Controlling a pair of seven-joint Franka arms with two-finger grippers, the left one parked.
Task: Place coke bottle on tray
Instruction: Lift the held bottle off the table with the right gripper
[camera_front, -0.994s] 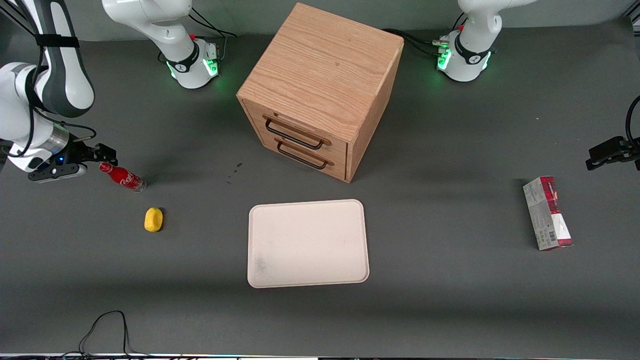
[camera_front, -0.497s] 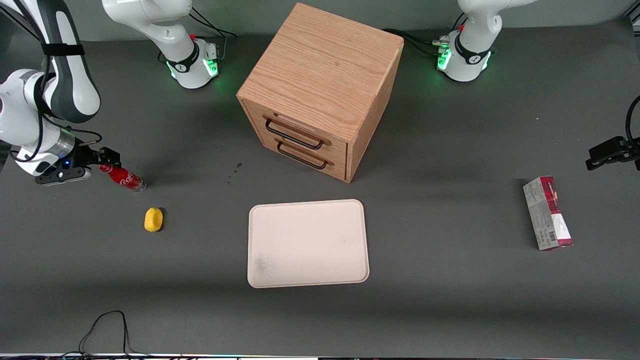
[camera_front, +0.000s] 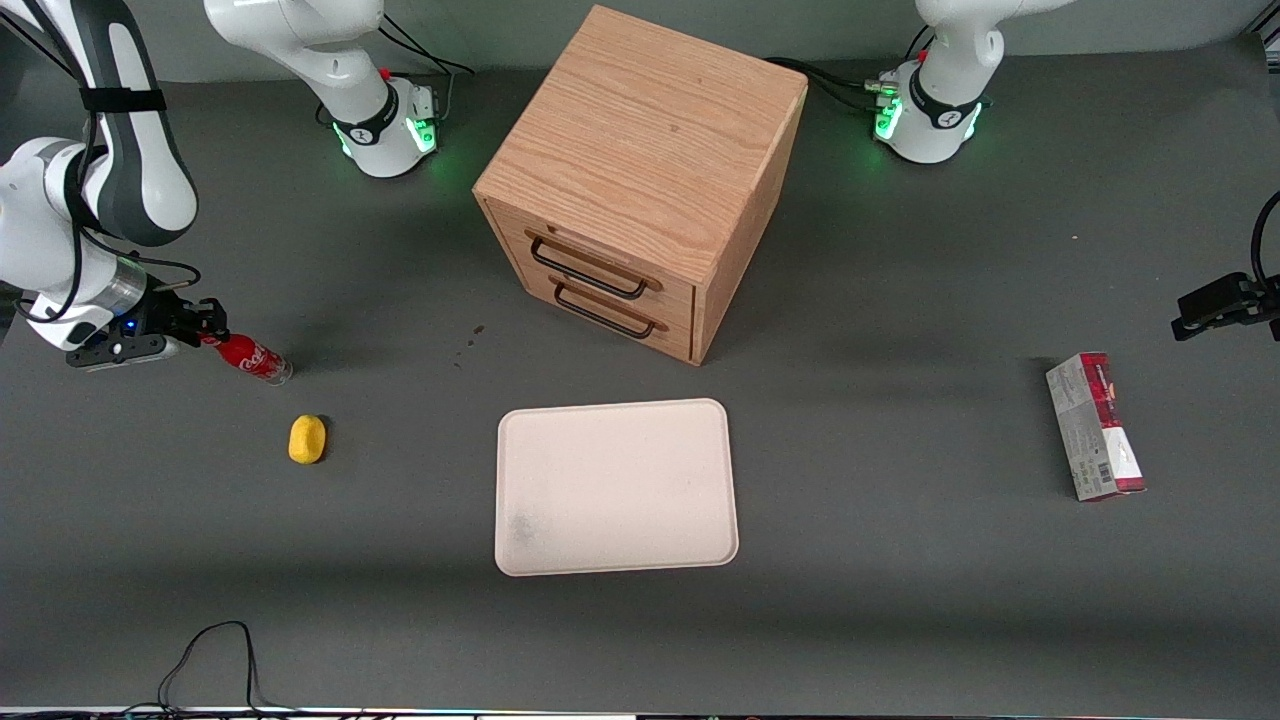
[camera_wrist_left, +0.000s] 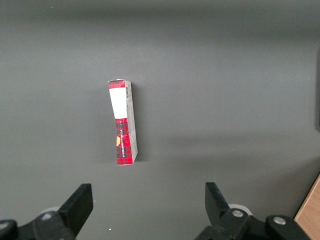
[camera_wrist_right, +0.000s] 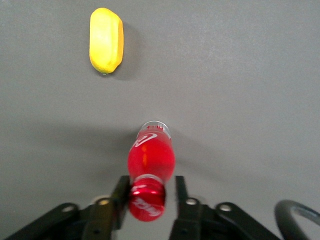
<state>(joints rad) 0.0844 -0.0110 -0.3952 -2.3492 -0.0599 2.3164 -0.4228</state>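
Pincer closing on the coke bottle's neck, base resting on the worktop. Lift and carry to the tray, well apart, remain.

I see gripper at coke bottle cap; yellow object at bottle's 5 o'clock; tray nearer camera than cabinet.

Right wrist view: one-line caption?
End effector fingers flank the coke bottle neck and cap; yellow object lies apart on grey table.
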